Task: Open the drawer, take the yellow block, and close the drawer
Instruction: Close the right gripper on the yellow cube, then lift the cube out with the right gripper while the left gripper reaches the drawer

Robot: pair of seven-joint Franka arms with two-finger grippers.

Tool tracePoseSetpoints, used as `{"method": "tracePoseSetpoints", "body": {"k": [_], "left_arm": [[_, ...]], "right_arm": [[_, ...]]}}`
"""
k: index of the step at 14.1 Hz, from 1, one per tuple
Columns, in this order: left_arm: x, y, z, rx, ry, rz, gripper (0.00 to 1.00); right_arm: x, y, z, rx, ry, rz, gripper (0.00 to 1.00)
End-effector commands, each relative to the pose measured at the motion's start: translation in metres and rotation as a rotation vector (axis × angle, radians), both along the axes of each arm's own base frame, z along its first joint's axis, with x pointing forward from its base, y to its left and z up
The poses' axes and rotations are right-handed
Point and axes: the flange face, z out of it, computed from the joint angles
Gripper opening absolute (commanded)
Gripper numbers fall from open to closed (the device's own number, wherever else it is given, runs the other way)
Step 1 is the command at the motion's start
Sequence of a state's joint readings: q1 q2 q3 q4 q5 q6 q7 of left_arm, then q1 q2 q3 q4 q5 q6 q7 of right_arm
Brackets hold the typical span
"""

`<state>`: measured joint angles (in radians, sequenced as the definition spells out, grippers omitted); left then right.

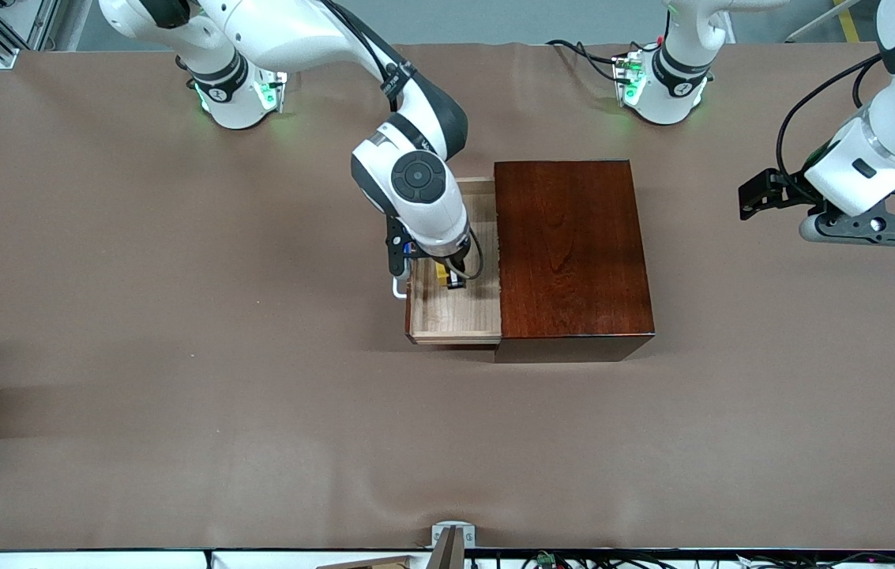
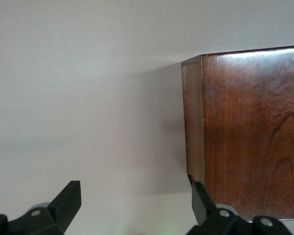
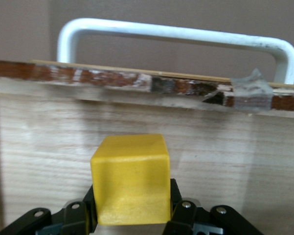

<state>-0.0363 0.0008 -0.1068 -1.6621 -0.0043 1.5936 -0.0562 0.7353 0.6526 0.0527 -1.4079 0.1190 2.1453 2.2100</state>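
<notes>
- Yellow block sits clamped between the two dark fingers of the right hand, which has closed in on it from both sides; the fingers press flat against two of the block's side faces, as the right wrist view shows.
- From the front view, the right hand reaches down inside the drawer, with the yellow block showing only as a small bright patch beneath the wrist.
- Pale wood lines the drawer's floor and walls; the drawer stands pulled out of the reddish-brown wooden box toward the right arm's end of the counter.
- A white U-shaped handle rises from the drawer's front panel; in the right wrist view it stands just past the top edge of that panel, whose rim shows chipped reddish-brown and dark patches and a bit of clear tape.
- The block lies about midway between the drawer's two side walls, close to the drawer's front panel and its handle, and apart from the box's open face.
- The left hand hangs above bare counter toward the left arm's end, well apart from the box, and the left arm waits there.
- Its two dark fingers stand spread wide with nothing between them; the left wrist view looks past them at a corner of the glossy box and the counter beside it.
</notes>
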Motion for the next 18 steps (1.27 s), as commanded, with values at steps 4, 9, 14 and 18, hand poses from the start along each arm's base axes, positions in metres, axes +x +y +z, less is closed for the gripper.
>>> {"method": "tracePoseSetpoints", "body": {"k": [4,9,14,18], "left_arm": [[-0.003,-0.002,0.01,-0.007,-0.023,-0.028,1.0],[-0.003,-0.003,0.01,-0.007,-0.023,-0.032,1.0],[-0.002,-0.017,0.021,-0.012,-0.046,-0.046,1.0],[-0.002,-0.067,0.033,-0.023,-0.076,-0.123,1.0]], "right_arm": [[0.007,-0.026,0.077,0.026,-0.027,0.056,0.0],[0.02,-0.067,0.115,0.029,0.001,0.157,0.0],[0.057,-0.15,0.143,0.086,0.051,0.276,0.0],[0.078,-0.219,0.149,0.093,0.088,0.445,0.0]]}}
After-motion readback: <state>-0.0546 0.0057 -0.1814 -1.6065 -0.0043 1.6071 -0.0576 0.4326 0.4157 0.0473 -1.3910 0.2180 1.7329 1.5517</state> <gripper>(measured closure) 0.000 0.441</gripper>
